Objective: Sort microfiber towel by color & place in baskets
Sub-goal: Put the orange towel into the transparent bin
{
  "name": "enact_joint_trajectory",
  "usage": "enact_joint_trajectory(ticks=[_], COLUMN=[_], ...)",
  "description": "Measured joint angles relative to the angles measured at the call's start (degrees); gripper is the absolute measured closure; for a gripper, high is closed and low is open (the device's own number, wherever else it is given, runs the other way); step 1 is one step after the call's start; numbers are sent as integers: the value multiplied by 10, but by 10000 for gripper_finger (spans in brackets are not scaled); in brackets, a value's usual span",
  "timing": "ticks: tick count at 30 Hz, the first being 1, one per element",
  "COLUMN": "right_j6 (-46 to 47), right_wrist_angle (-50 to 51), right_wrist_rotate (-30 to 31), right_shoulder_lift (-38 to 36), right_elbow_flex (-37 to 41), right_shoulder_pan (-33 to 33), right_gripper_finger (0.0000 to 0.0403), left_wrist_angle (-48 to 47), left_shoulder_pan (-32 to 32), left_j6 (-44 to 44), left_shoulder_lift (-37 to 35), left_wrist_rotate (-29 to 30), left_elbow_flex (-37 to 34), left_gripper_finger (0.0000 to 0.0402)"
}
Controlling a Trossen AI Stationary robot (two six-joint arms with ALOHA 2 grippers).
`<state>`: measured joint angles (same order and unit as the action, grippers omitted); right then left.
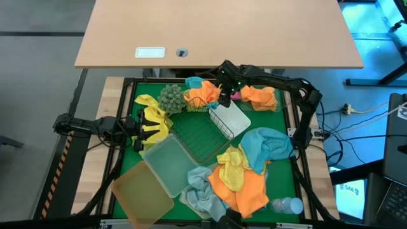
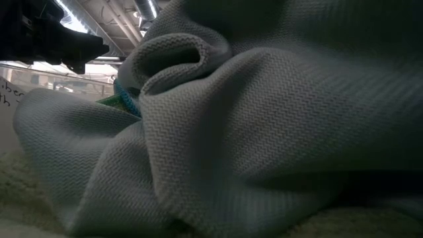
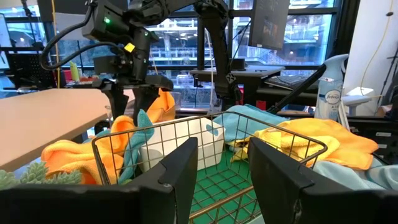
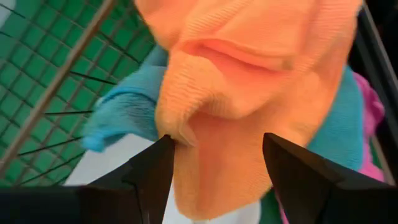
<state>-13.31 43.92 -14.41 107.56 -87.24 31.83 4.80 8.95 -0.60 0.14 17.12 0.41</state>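
My right gripper [image 1: 224, 94] is open and points down at the table's far side. It stands over an orange towel [image 1: 202, 95] heaped beside the white basket [image 1: 232, 119]. In the right wrist view a fold of that towel [image 4: 217, 93] fills the gap between the fingers. My left gripper [image 1: 147, 126] is open at the table's left, above a yellow towel [image 1: 152, 114]. It points level toward the brown wire basket [image 3: 205, 134]. The frosted clear basket [image 1: 166, 162] and the amber basket [image 1: 143, 194] lie near the front left. My right gripper has one fingertip [image 4: 166, 142] right at the orange fold [image 4: 180, 134], coming from above. Whether it touches the cloth, I cannot tell. The towel lies heaped on the other cloths, partly over a light blue one [image 4: 121, 115].
A pile of orange, yellow and light blue towels [image 1: 241, 178] covers the near right, with a clear bottle [image 1: 287, 205] beside it. Another orange towel [image 1: 261, 97] and a pink one [image 1: 236, 95] lie at the far edge. The bobbly ball [image 1: 170, 98] sits far left. A pale cloth [image 2: 264, 132] blocks the low view.
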Motion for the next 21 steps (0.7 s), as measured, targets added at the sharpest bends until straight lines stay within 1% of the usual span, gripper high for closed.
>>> enact_joint_trajectory(ticks=[5, 9, 13, 15, 16, 18, 21], right_j6=[-4, -38, -49, -49, -49, -50, -50], right_wrist_angle=[0, 0, -3, 0, 0, 1, -1], right_wrist_rotate=[-2, -2, 29, 28, 28, 28, 28], right_shoulder_lift=[0, 0, 0, 1, 3, 6, 6], right_elbow_flex=[0, 0, 0, 0, 0, 0, 0], right_shoulder_pan=[0, 0, 0, 0, 0, 0, 0], right_gripper_finger=[159, 159, 159, 166, 173, 203, 276], left_wrist_angle=[0, 0, 0, 0, 0, 0, 0], left_shoulder_pan=[0, 0, 0, 0, 0, 0, 0], left_j6=[0, 0, 0, 0, 0, 0, 0], left_shoulder_lift=[0, 0, 0, 0, 0, 0, 0], left_wrist_rotate=[0, 0, 0, 0, 0, 0, 0], left_elbow_flex=[0, 0, 0, 0, 0, 0, 0], left_gripper_finger=[265, 265, 265, 265, 265, 265, 265])
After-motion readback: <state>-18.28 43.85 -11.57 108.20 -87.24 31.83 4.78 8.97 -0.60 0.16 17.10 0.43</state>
